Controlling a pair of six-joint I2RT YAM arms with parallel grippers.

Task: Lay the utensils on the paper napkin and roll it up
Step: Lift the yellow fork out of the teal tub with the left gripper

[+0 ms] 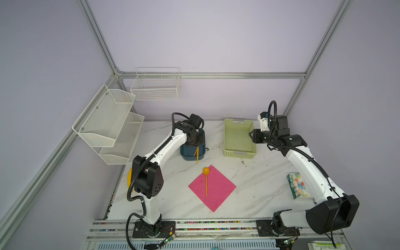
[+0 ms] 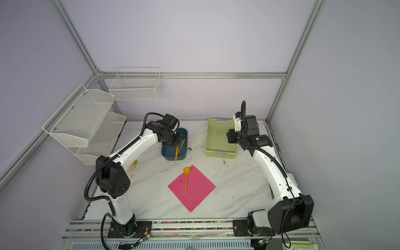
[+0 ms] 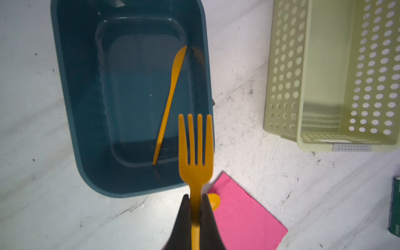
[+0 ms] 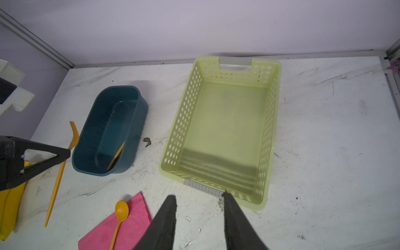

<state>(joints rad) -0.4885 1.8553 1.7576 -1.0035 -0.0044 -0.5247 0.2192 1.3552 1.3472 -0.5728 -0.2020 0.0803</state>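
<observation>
- Left gripper (image 3: 195,195), low centre of the left wrist view: jaws are closed tight on the fork (image 3: 195,151), pinched at the neck just below the tines. In the right wrist view it is seen steeply tilted, tines up, handle end hanging toward the table.
- Blue tub (image 3: 65,86), left of centre in the same view: the knife (image 3: 171,99) is lying inside, diag. across the floor.
- Paper napkin (image 1: 218,190), bottom centre of both top views, is laid as a diamond. The spoon (image 1: 206,180) is lying along its vertical diagonal, bowl at the top corner.
- Step judged: fork carry to napkin, approx. a third of the placing done, rolling not yet begun.
- Handle end is best touched down first, then the fork laid flat, parallel and just beside the spoon, tines toward the same corner.
- Release should be made low, so the light plastic isn't bounced, the spoon isn't nudged and the thin paper isn't dragged by the jaw tips.
- Right gripper (image 4: 199,194), right of centre in both top views: jaws are part open w/ nothing between them, held above the right rim of the green basket (image 4: 194,65).
- Surface: white marble-look table (image 1: 259,184), scuffed, w/ dark specks btw. tub and basket. A banana (image 4: 8,207) is seen lower left in the right wrist view, and a tissue packet (image 1: 297,186) at right in a top view.
- Room: lilac walls w/ alu. frame. A mesh rack (image 1: 104,121) and a wire basket (image 1: 155,86) are fixed at upper left.
</observation>
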